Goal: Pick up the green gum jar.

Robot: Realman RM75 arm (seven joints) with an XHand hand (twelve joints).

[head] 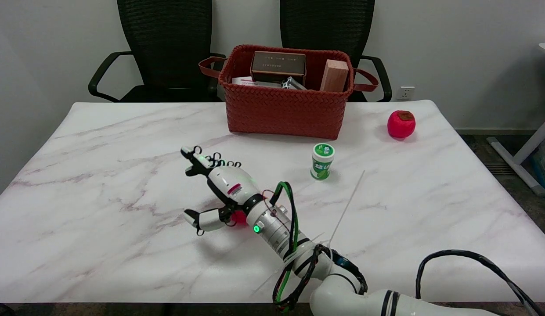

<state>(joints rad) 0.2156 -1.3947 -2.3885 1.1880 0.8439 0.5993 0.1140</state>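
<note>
The green gum jar stands upright on the marble table, a little in front of the red basket. It has a white lid with a green top and a green label. My right hand hovers over the table well to the left of the jar, apart from it. Its fingers stretch forward and to the left, and the thumb sticks out on the near side. The hand holds nothing.
A red woven basket with boxes and a wooden block inside stands at the back centre. A red persimmon-like fruit lies at the back right. Two black chairs stand behind the table. A thin white cable tie juts out from my forearm.
</note>
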